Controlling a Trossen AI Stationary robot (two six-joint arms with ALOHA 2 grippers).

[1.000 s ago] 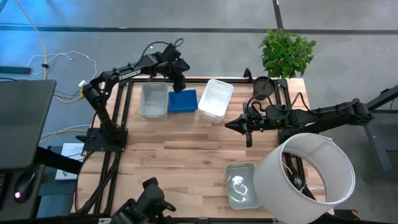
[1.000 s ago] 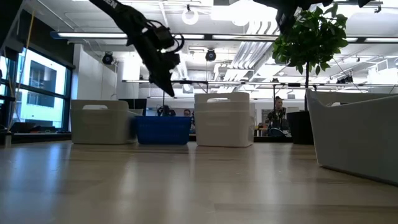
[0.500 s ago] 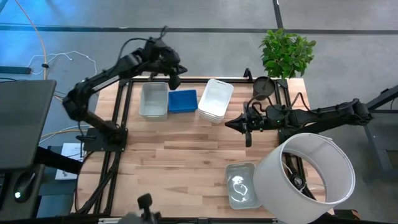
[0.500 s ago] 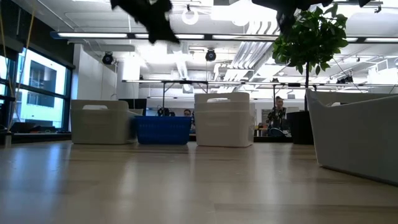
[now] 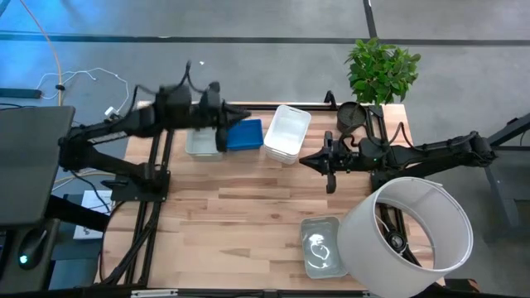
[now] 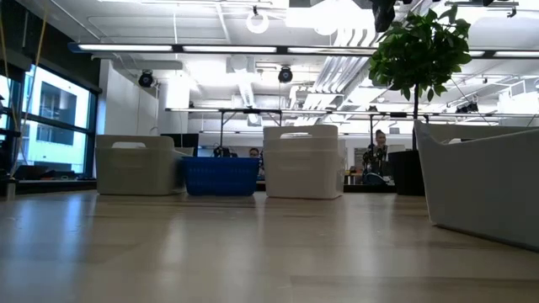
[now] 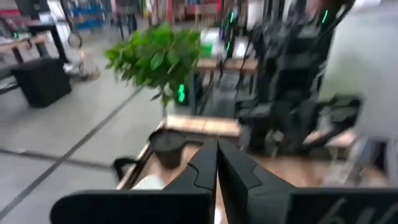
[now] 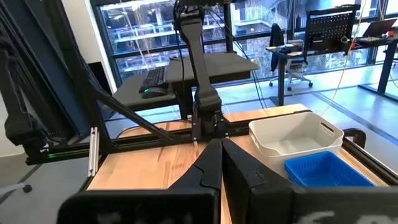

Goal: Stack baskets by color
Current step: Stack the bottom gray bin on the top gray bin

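step: looks like a lull between picks, nothing carried by either arm
left gripper (image 5: 220, 132): pinched fully shut, empty, up in the air over the far-left baskets, roughly 11 o'clock on the table (image 5: 240, 215)
right gripper (image 5: 321, 162): also closed tight on nothing, parked around 3 o'clock, fingers aimed toward the white stack
grey stack (image 5: 204, 136): far row at 11 o'clock, partly under the left arm
blue basket (image 5: 244, 135): just beside the grey stack, at 12 o'clock, low and perforated; can't tell how many are nested
white stack (image 5: 286, 132): next along at 1 o'clock, sitting a bit skewed, looks like a couple nested
loose grey basket (image 5: 321, 246): alone at 5 o'clock by the big white cylinder (image 5: 406, 228), well apart from the rest
progress: mostly sorted by the look of it; that loose grey one is probably the last job
next move: guessing right arm, being nearer. needs jaws opened first, then a drop onto one wall of the loose basket, lift, carry across to 11 o'clock and line it up square to nest
watch out: cylinder crowds that basket, and the translucent rim is likely slippery
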